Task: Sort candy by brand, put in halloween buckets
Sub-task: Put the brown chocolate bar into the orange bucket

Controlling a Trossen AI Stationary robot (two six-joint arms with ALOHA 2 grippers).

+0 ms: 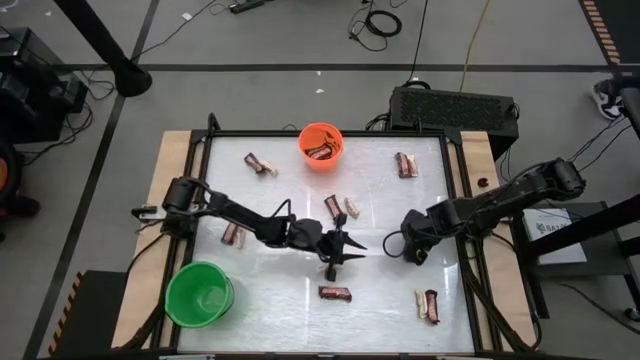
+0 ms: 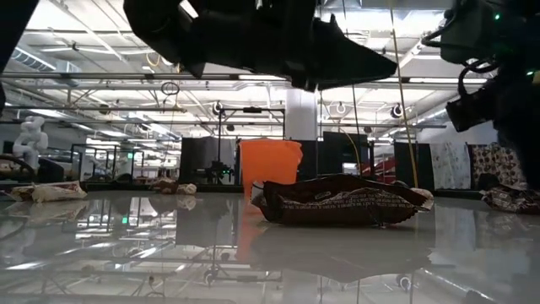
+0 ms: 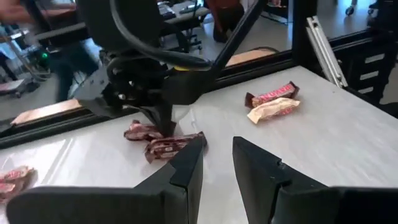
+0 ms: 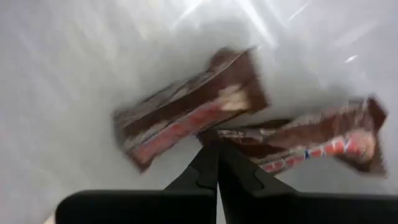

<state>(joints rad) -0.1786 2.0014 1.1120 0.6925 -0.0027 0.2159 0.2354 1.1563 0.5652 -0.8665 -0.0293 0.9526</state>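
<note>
Candy near the green bucket lies lengthwise across my table; left gripper hovers narrowly parted, empty; right gripper closed.

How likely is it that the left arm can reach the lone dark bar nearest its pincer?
Probably yes. The dark bar lies alone close beside the left pincer, which is open and empty, with nothing between them. The right pincer is off to the side.
</note>
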